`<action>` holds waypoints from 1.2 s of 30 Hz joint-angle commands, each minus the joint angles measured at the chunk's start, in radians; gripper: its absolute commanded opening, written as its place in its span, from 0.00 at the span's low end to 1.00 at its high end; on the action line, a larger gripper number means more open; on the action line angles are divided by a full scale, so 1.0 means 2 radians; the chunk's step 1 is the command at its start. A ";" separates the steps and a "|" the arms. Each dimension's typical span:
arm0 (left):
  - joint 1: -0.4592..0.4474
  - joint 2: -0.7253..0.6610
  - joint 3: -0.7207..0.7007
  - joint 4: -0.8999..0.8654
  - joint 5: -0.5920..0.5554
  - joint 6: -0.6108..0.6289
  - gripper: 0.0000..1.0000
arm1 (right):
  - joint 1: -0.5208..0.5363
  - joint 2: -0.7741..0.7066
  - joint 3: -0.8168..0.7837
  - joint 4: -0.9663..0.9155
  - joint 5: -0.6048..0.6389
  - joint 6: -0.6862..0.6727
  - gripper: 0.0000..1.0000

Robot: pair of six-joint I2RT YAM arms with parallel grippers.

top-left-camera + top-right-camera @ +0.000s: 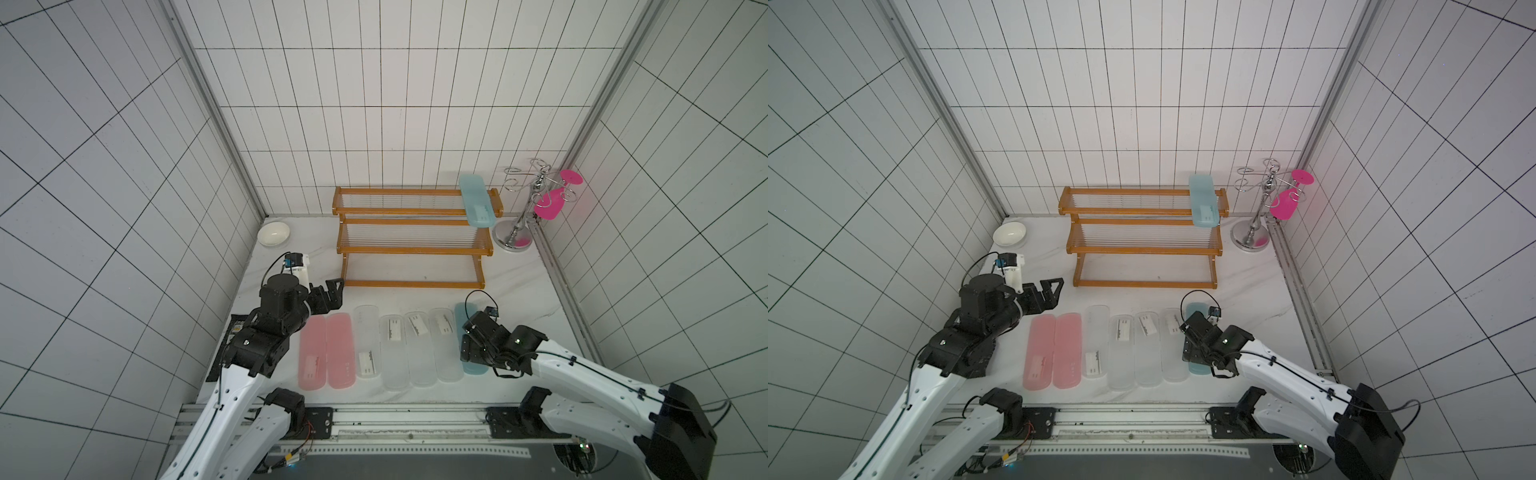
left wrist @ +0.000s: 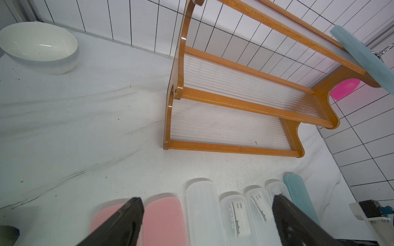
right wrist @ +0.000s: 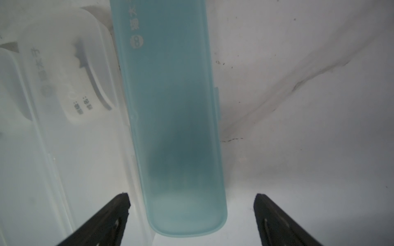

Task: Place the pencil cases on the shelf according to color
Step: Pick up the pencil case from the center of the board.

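Currently 7 pencil cases (image 1: 395, 357) lie in a row across the lower middle of both top views, a teal case (image 3: 170, 106) rightmost. The right gripper (image 3: 191, 196) has its fingers spread wide either side of that case's end, gripping nothing; the left gripper (image 2: 206, 199) is also spread, empty. A second teal case (image 1: 478, 203) sits upper right on the top tier of the shelf (image 1: 411, 249).
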 commanded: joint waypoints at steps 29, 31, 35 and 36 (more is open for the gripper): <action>0.002 -0.005 -0.002 -0.008 0.013 0.004 0.99 | -0.057 0.056 -0.004 0.012 -0.010 -0.002 0.98; 0.001 -0.006 -0.002 -0.008 0.014 0.003 0.99 | -0.056 0.069 0.007 -0.006 -0.010 -0.003 0.97; 0.002 -0.008 -0.003 -0.009 0.016 0.001 0.99 | -0.053 0.065 0.017 -0.020 -0.004 0.000 0.96; 0.001 -0.008 -0.003 -0.008 0.017 0.000 0.98 | -0.053 0.066 0.020 -0.021 -0.003 -0.001 0.96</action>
